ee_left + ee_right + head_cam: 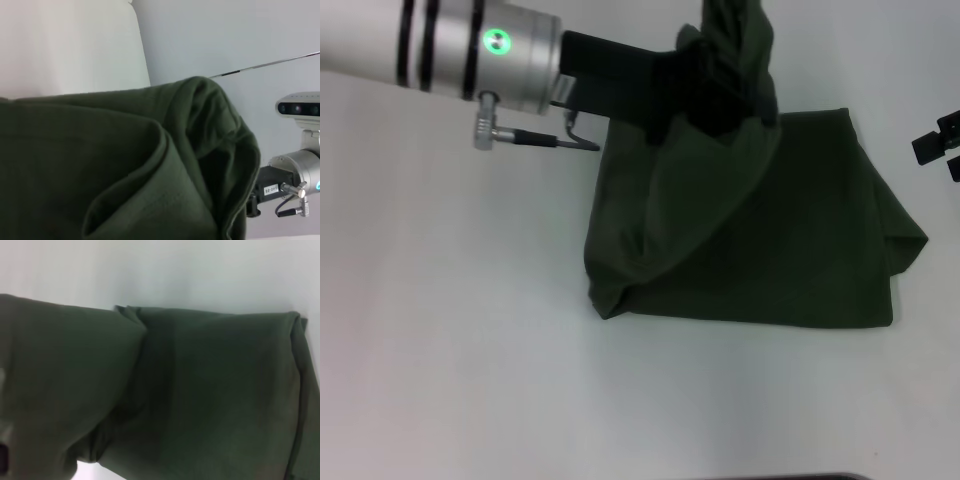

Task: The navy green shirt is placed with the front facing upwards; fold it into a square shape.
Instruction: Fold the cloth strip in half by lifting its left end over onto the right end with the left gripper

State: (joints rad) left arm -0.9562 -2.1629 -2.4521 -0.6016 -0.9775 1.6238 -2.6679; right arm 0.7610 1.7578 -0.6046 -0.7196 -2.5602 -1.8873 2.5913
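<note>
The big dark olive-green cotton shirt (770,240) lay on the flat white table (450,350), a bit toward three o'clock from the middle of the head view; most of it was already a thick folded block with plain green on top, and no lettering showed, so I think the front was tucked inside.

The left gripper (715,95), black at the end of a fat silver arm (460,45), reached in from ten o'clock to about twelve o'clock over the cloth; it was pinched closed on a bunch of the shirt and held that part up off the table. From the pinch the cloth hung down in a loose sheet to the block's edge at about seven o'clock; that looked like a flap being carried so it could be laid over the rest to make a square.

In the left wrist view the lifted shirt filled most of the picture in soft round folds, so the cloth was slack, not pulled tight; slack cloth could drop crooked or wrinkle.

The right gripper (940,145) showed only as a small black part at three o'clock at the edge of the head view, off the shirt; I could not tell how it was set. It seemed to be waiting out of the way; its wrist view looked across the folded block and the hanging flap.

The corner at four o'clock stuck out a little; I think it would need tidying for a neat square.
</note>
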